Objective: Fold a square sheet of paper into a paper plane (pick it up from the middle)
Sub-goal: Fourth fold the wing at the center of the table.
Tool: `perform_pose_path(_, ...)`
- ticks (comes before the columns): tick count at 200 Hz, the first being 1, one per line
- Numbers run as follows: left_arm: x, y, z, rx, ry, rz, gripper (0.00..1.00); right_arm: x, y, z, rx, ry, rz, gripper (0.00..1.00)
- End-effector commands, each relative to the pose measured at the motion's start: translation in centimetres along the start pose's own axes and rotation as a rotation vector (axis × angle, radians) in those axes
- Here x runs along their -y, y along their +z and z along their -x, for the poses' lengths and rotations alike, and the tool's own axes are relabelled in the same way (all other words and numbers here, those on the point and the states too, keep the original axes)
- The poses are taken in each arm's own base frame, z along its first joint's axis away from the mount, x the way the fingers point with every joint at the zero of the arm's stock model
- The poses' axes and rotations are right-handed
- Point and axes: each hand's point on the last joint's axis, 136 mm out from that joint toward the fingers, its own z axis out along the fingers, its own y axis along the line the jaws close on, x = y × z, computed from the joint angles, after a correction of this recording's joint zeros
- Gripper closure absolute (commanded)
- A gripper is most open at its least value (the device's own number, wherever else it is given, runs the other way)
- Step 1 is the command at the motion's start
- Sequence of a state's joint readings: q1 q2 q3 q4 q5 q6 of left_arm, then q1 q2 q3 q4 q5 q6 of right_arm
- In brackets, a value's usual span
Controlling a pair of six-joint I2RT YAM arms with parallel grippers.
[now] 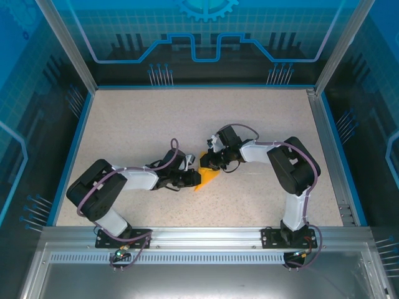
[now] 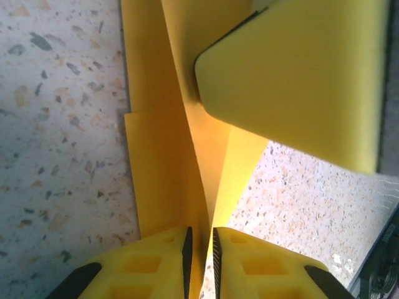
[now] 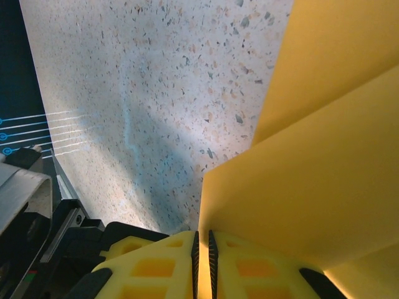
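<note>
The orange-yellow paper [image 1: 207, 179] is folded and held up off the table between both grippers, near the table's middle. My left gripper [image 1: 188, 175] is slightly open around its lower left part; in the left wrist view the paper [image 2: 165, 168] runs up from between the fingertips [image 2: 201, 249], with a centre crease. My right gripper [image 1: 211, 163] is shut on the paper's upper edge; in the right wrist view a folded layer [image 3: 299, 180] stands in the narrow slot of that gripper [image 3: 202, 246]. A yellow finger of the right gripper [image 2: 299, 81] presses the sheet at upper right.
The speckled table [image 1: 156, 124] stretches all round, bounded by a blue rim and metal frame posts [image 1: 327, 143]. Both arm bases sit on the near rail [image 1: 206, 237].
</note>
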State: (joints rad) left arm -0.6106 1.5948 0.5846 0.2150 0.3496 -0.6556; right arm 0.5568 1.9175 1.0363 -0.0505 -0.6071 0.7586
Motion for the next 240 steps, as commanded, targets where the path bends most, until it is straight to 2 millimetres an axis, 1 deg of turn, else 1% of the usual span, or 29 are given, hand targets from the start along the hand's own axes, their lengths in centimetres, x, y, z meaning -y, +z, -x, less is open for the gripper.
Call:
perform_pose_path(1,0.1,-0.7,-0.6,-0.017,-0.02,-0.016,0.8,-0.5,0.5,0.0,-0.015,-0.012,0.014,0.85)
perform_pose_path(45,-0.4,-0.6,-1.2,-0.033,-0.023,-0.002,0.8,-0.6,0.6,0.1,-0.013,-0.014,0.014,0.85)
perform_pose_path(75,-0.3,-0.4,-1.1,-0.039,-0.02,-0.002,0.78,-0.6,0.6,0.1,-0.015,-0.014,0.016,0.85)
perform_pose_path(127,-0.5,0.1,-1.2,-0.048,-0.018,0.016,0.79,-0.6,0.6,0.1,-0.016,-0.012,0.015,0.85)
perform_pose_path(153,-0.9,0.2,-1.3,-0.05,-0.015,0.044,0.8,-0.5,0.6,0.1,-0.016,-0.011,0.012,0.85)
perform_pose_path(172,-1.3,0.1,-1.4,-0.047,-0.017,0.061,0.83,-0.4,0.6,0.1,-0.014,-0.011,0.009,0.85)
perform_pose_path(208,-1.4,-0.1,-1.4,-0.041,-0.014,0.069,0.89,-0.1,0.8,0.1,-0.015,-0.006,0.003,0.85)
perform_pose_path(240,-1.4,-0.2,-1.4,-0.04,-0.009,0.067,0.9,0.1,1.0,0.0,-0.018,-0.003,0.0,0.85)
